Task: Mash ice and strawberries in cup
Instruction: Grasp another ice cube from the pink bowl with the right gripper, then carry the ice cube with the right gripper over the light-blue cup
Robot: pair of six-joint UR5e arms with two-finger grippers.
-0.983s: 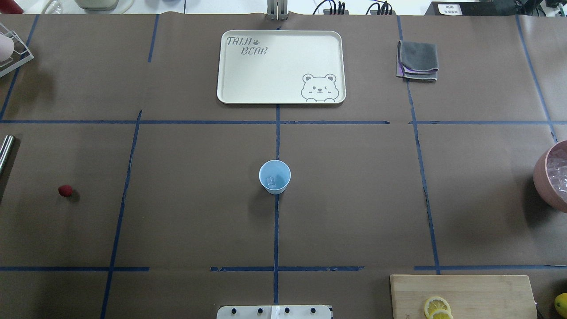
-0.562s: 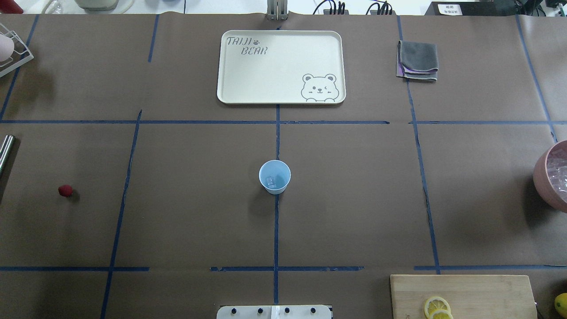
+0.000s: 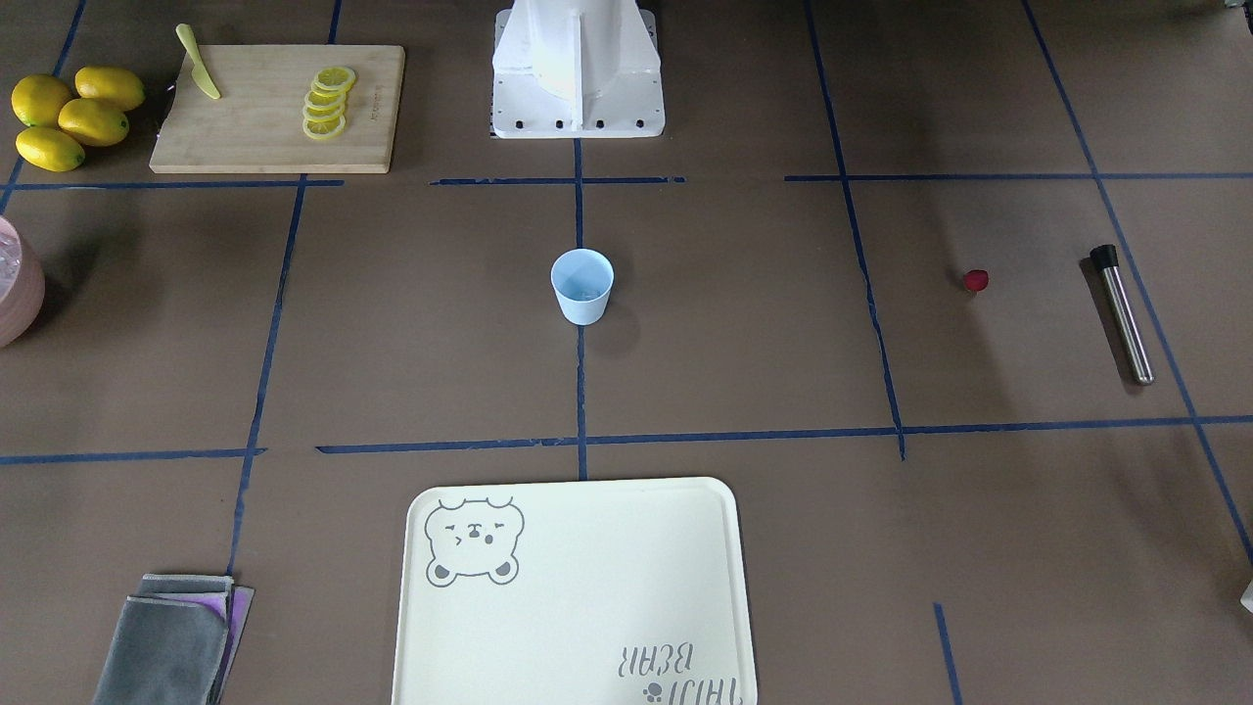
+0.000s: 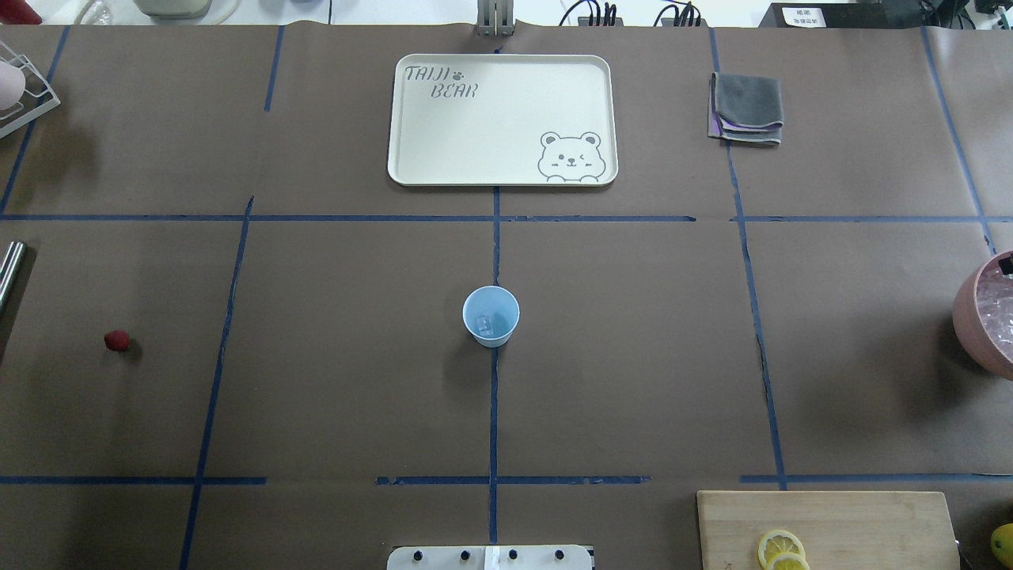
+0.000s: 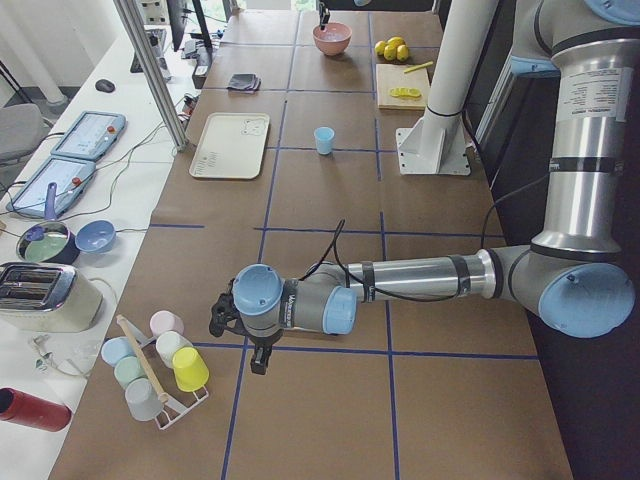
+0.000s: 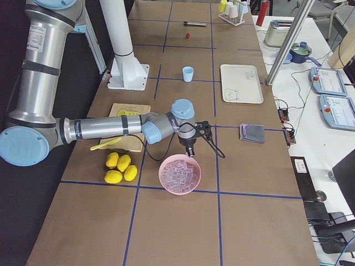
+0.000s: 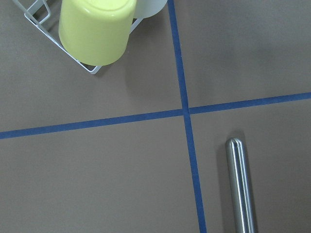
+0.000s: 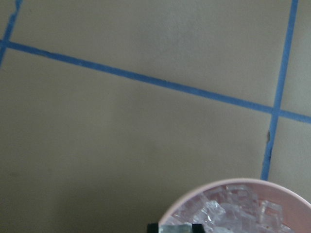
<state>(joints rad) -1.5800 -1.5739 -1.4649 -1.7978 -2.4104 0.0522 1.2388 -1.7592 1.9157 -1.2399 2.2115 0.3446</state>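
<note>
Cup (image 4: pixel 491 317), pale blue, stands upright in the middle of the brown table (image 4: pixel 633 356), on a blue tape line. The left gripper (image 5: pixel 245 345) hangs low over the table's end, near a rack of cups (image 5: pixel 160 365). I cannot tell how its jaws stand. The right gripper (image 6: pixel 191 148) points down over the pink bowl (image 4: pixel 969 317) at the other end. Only its dark fingertips (image 8: pixel 153 227) show in the wrist view, with something pale between them, so the jaws are gripping an ice cube. The cream bear tray (image 4: pixel 475 134) lies past the cup. The bowl is full of ice (image 6: pixel 180 173). A steel rod (image 3: pixel 1124 313) lies near the little red strawberry (image 4: pixel 117 340), well apart from the cup. One ice cube (image 4: pixel 482 322) sits inside the cup.
</note>
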